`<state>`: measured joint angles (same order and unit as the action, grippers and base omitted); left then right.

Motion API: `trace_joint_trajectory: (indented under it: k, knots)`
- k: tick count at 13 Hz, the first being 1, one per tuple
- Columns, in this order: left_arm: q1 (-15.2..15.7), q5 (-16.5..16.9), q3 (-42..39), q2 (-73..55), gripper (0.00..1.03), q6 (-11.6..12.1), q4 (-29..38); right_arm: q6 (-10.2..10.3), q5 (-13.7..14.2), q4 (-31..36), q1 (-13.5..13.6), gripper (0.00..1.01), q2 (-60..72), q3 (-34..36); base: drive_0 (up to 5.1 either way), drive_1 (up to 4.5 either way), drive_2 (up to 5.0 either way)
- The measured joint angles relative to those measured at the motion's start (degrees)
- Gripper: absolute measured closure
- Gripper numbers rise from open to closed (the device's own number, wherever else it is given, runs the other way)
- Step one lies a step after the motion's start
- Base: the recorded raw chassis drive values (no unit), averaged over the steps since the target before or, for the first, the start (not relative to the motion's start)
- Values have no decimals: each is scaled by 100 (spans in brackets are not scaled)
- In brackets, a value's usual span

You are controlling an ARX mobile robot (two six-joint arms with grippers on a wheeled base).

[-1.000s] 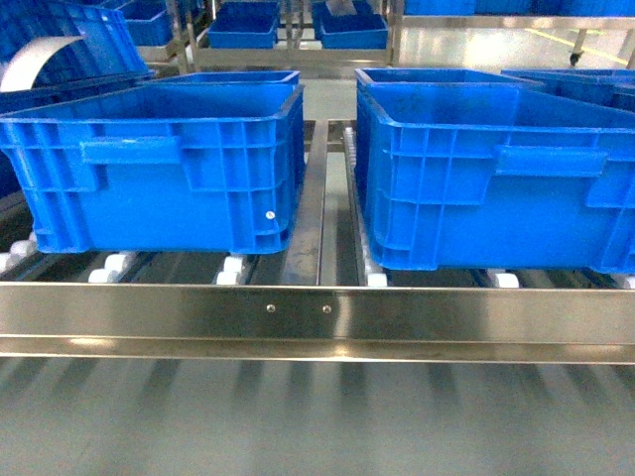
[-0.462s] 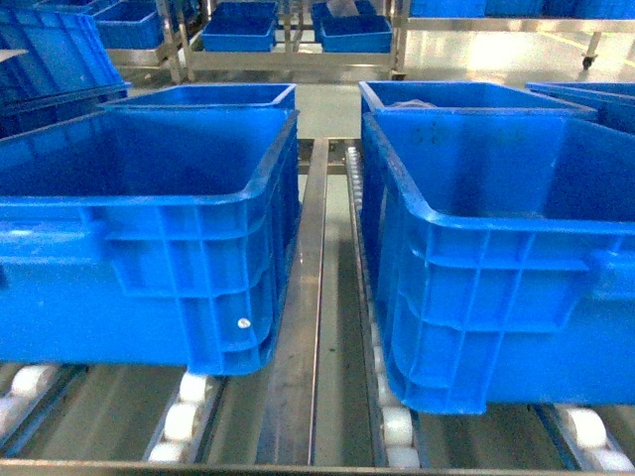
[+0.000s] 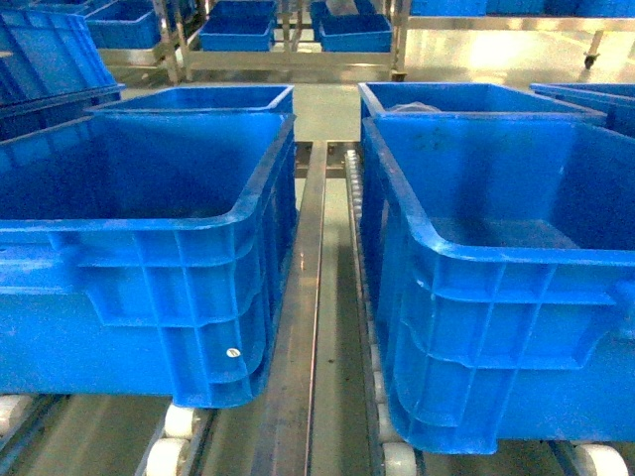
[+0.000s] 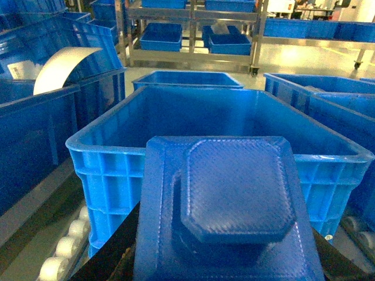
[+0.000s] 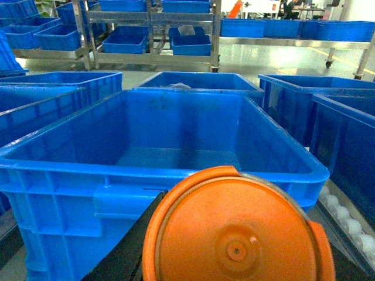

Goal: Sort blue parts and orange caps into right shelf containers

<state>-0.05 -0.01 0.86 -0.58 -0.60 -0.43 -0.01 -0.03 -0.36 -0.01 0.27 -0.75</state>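
Neither hand shows its fingers plainly, so we cannot tell from the wrist views whether either one is spread or pinching. At our left wrist a blue part (image 4: 231, 211), flat-based with a raised eight-sided boss, fills the lower frame right at the camera, before the near rim of the left crate (image 3: 149, 248). That crate stands on white rollers (image 3: 174, 436) of the shelf, with a second blue crate (image 3: 203, 97) just behind it. Between the two lanes runs a steel rail (image 3: 308, 297). On the other side of the rail sits the right crate (image 3: 496, 317), deep, with a thick rolled rim and ribbed outer walls, and another crate (image 3: 466, 97) behind it. At our right wrist an orange cap (image 5: 237, 234), round face toward the camera, blocks the lower frame in front of that crate's near wall. Farther off, more blue crates (image 3: 238, 30) rest on steel racks.
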Motion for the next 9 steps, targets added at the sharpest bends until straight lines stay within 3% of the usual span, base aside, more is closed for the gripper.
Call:
trace_joint_trajectory:
  k: [9]
  knots:
    - [0, 0, 0, 0, 60, 0, 0, 0, 0, 0, 0, 56, 0, 0, 0, 0, 0]
